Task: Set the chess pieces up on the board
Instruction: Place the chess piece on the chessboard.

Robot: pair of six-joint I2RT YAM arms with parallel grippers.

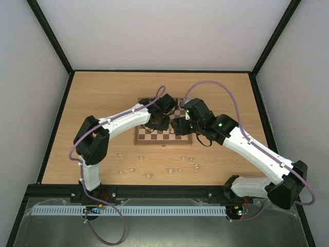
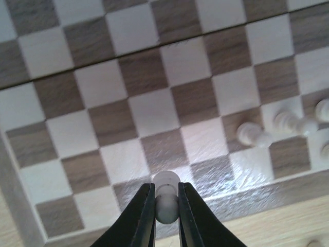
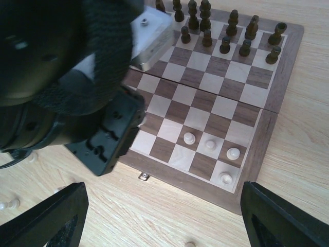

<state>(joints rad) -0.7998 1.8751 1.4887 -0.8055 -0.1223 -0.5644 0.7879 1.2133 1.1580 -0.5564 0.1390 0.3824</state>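
**Top view.** Board (image 1: pixel 154 138): square, dark brown and cream checks with a brown border. It lies mid-table (image 1: pixel 92 103), edges square to the table's, latch (image 1: pixel 163 146) side toward the arm bases. Pale pieces (image 1: pixel 149 176): tiny, beige, scattered loose on the table between board and bases.

**Left wrist view.** Left gripper (image 2: pixel 165 194): fingers clamped on one held piece (image 2: pixel 165 181). Its base shows past the fingertips and its long axis runs along the fingers. It is over the board's row next to the border; contact with the board cannot be told. More pale pieces stand to the right.

**Right wrist view.** Right gripper (image 3: pixel 164 206): fingers wide apart, holding nothing, high over the board. Four pale pieces stand upright near the board's right corner. Dark pieces (image 3: pixel 225 46) fill the far rows.
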